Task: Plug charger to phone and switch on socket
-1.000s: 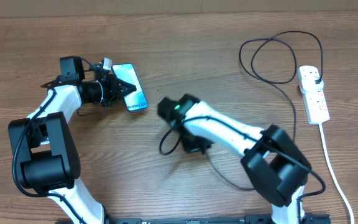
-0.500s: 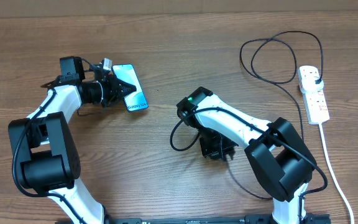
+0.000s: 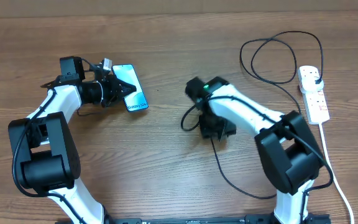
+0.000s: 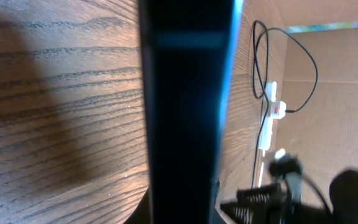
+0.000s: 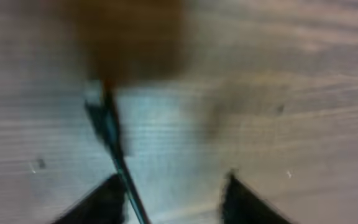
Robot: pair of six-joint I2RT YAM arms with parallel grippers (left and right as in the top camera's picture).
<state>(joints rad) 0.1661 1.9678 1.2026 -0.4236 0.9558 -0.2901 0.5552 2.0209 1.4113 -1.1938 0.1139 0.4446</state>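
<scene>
We have the phone [image 3: 132,88] pinched in the left gripper [image 3: 122,89], whose fingers are closed on it. From the left wrist it shows as a dark edge-on bar [image 4: 185,112] straight ahead of the fingers. The right gripper [image 3: 216,127] hangs low over the table with its fingers parted and nothing clamped. In its own blurred view [image 5: 173,180] the charger [image 5: 114,146] runs just inside the left finger and away ahead of it. We judge the step in hand to be taking the cable near its connector end, which we cannot pick out in the blur. To do it well, we should centre the cable between the fingers instead of letting it ride one finger, then close close behind the tip so that it cannot flop or twist. The phone sits well apart from the right gripper, over on the left arm's side, so the slack loop beside the gripper must trail free. The socket [image 3: 314,94] lies well apart on the opposite side, with the charger's far loop [image 3: 241,55] leading to it. A pull there could drag the strip. The left grip should hold the phone steady for the push.
</scene>
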